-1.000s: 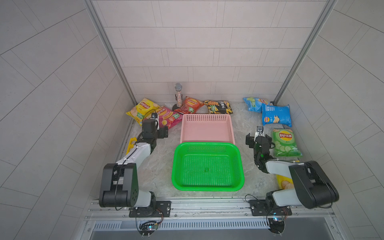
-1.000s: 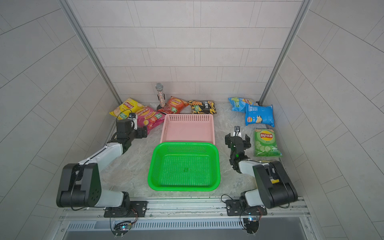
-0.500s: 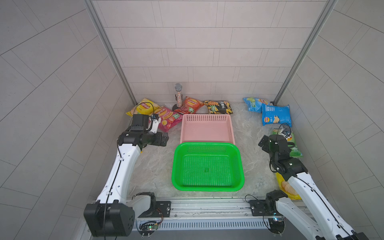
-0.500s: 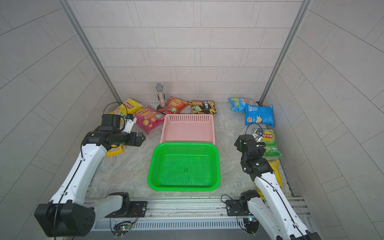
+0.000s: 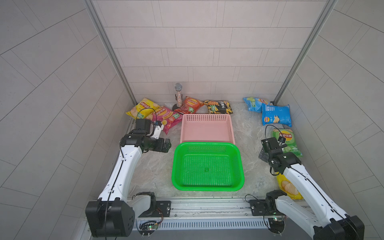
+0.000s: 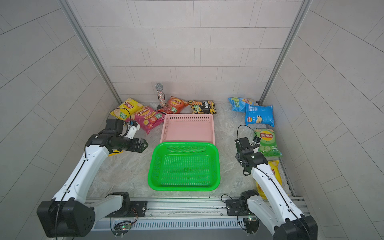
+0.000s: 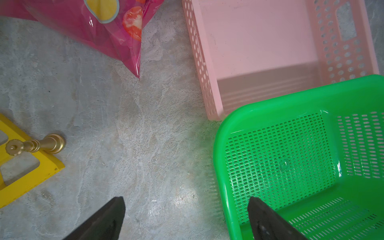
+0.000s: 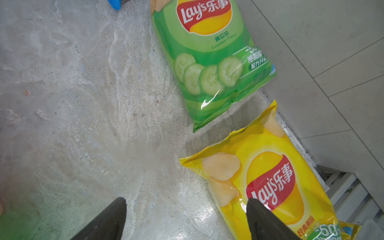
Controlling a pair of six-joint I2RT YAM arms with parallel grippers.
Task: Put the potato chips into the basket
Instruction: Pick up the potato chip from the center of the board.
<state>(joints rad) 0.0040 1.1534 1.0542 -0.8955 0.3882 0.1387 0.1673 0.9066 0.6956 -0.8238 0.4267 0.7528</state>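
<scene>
8 chip bags lie on the tabletop (image 5: pixel 155 170), none in either basket. The far yellow bag (image 5: pixel 141 106), magenta bag (image 5: pixel 166 116), red bag (image 5: pixel 191 104) and black bag (image 5: pixel 218 107) line the back. A light blue bag (image 5: pixel 252 102) and darker blue bag (image 5: pixel 275 115) fill the back right corner. The green bag (image 8: pixel 207 52) and near yellow bag (image 8: pixel 259 176) sit along the right edge.

Your green basket (image 5: pixel 207 188) touches the pink basket (image 5: pixel 207 116) behind it.

Your left gripper (image 7: pixel 186 199) hangs with fingers spread wide beside the green basket's corner. Your right gripper (image 8: pixel 186 200) is also spread, gripping nothing, with 1 finger over the near yellow bag.
</scene>
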